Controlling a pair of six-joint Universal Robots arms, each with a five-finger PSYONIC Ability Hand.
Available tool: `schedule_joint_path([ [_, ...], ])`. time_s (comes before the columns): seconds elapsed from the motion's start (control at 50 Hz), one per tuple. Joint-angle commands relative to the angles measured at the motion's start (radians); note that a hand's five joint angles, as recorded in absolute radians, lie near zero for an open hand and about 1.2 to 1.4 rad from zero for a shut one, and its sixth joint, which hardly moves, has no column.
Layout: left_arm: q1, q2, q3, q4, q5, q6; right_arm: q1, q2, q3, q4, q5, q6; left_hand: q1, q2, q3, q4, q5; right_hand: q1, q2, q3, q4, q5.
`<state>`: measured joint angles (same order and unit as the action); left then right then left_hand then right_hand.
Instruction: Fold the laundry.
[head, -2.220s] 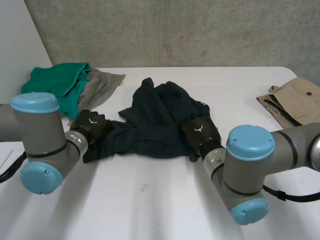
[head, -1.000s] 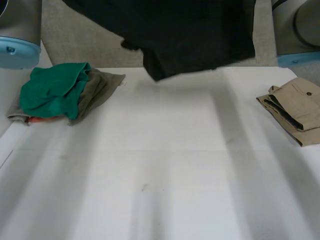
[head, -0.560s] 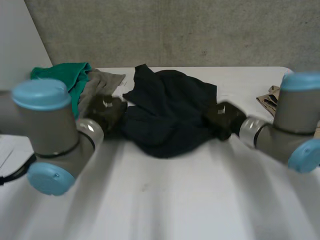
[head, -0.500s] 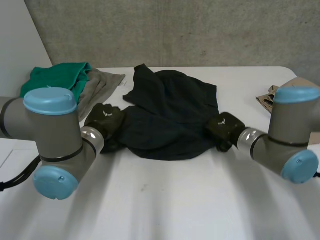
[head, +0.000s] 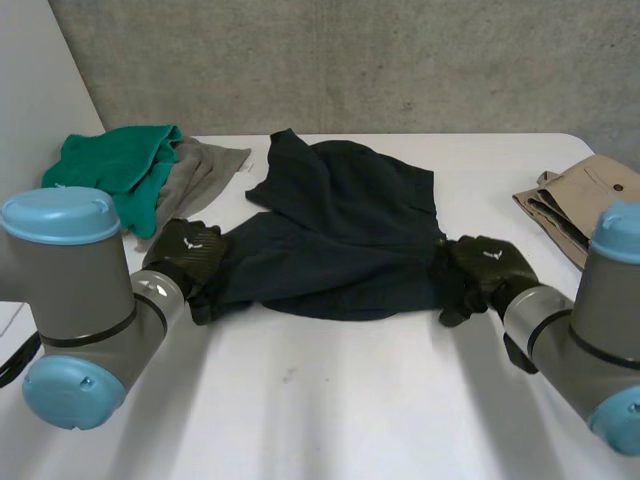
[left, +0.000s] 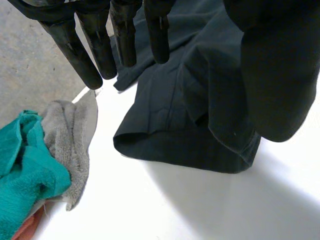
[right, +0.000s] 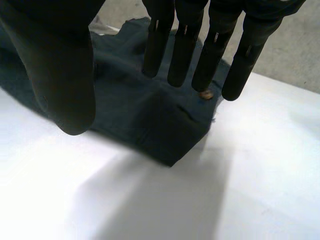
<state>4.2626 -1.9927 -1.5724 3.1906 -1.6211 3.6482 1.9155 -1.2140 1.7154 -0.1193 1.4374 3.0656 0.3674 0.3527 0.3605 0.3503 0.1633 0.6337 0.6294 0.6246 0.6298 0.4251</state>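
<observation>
A dark navy garment (head: 340, 235) lies spread and rumpled on the middle of the white table (head: 330, 400). My left hand (head: 185, 255) hovers at its left edge, fingers (left: 82, 55) straight and apart from the thumb, with the garment's hemmed corner (left: 175, 120) lying free below them. At the cloth's right near corner my right hand (head: 485, 268) hovers with straight fingers (right: 185, 45) over a folded corner (right: 160, 120) that carries a small button (right: 204, 94). Neither hand holds the cloth.
A heap of green cloth (head: 115, 170) over grey cloth (head: 205, 170) sits at the far left, also beside my left hand (left: 30, 160). Folded beige trousers (head: 585, 205) lie at the right edge. A concrete wall stands behind the table.
The garment, lifted high a second ago, has come down flat on the table. Both hands have let go of it and risen slightly.
</observation>
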Motion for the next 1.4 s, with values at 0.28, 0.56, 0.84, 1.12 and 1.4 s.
schedule_joint_path([
  [0.28, 0.014, -0.182, 0.179, -0.052, 0.032, -0.014, 0.114, 0.208, -0.042, -0.247, 0.12, -0.129, 0.339, 0.353, 0.346, 0.356, 0.368, -0.022, -0.017, -0.013, -0.018, 0.012],
  [0.56, 0.011, -0.088, 0.203, -0.135, 0.01, -0.01, 0.105, 0.168, -0.076, -0.257, 0.212, -0.162, 1.029, 1.044, 1.036, 1.046, 1.058, 0.763, 0.767, 0.772, 0.767, 0.797],
  [0.84, -0.035, 0.285, -0.067, -0.44, 0.02, 0.17, -0.026, -0.139, -0.077, 0.416, -0.143, -0.582, 1.029, 1.044, 1.036, 1.046, 1.058, 0.763, 0.767, 0.772, 0.767, 0.797],
  [1.12, -0.126, 0.214, -0.051, -0.454, 0.007, 0.184, -0.056, -0.101, -0.1, 0.569, -0.175, -0.832, 1.029, 1.044, 1.036, 1.046, 1.058, 0.763, 0.767, 0.772, 0.767, 0.797],
  [1.4, 0.002, 0.025, 0.632, -0.147, 0.012, 0.047, 0.042, 0.03, -0.629, -0.072, 0.098, -0.621, 1.029, 1.044, 1.036, 1.046, 1.058, 0.763, 0.767, 0.772, 0.767, 0.797],
])
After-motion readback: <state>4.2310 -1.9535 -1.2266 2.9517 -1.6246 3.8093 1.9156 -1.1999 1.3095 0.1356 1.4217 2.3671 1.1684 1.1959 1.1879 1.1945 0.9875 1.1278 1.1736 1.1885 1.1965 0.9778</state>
